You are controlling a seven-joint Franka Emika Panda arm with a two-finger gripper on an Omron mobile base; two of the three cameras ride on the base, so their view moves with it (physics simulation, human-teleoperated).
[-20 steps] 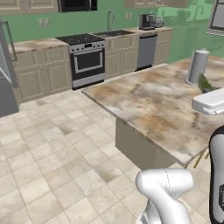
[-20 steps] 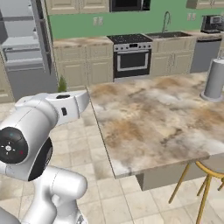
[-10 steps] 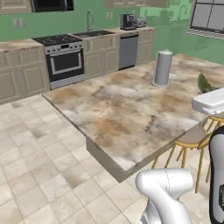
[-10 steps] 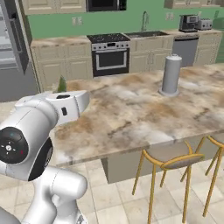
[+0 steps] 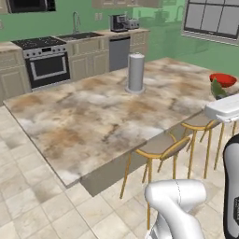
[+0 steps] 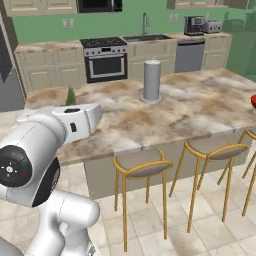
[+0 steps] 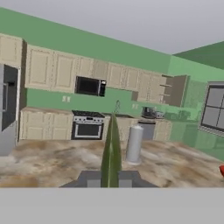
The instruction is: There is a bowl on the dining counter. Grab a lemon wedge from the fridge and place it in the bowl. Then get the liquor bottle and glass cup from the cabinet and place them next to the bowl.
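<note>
My gripper (image 7: 110, 178) is shut on the lemon wedge (image 7: 111, 151), a thin yellow-green sliver standing up between the fingers. That wedge (image 5: 217, 87) also pokes up above my white hand at the right of the left base view, and the wedge (image 6: 70, 96) appears at the left of the right base view. The red bowl (image 5: 222, 79) sits at the far right end of the dining counter (image 5: 93, 116), a short way beyond the wedge. The bowl (image 6: 253, 101) is cut by the right frame edge. The grey fridge (image 7: 6, 109) stands far left. The liquor bottle and glass cup are out of view.
A tall grey cylinder (image 5: 136, 72) stands mid-counter. Yellow-framed stools (image 6: 140, 167) line the near side of the island. Behind are the stove (image 5: 44, 63), a sink, a coffee machine (image 5: 116, 22) and shut wall cabinets (image 7: 57, 70). Tiled floor lies open at the left.
The whole picture has shifted: the base has driven along the island, bringing the stools and the red bowl into view. The wedge stays gripped.
</note>
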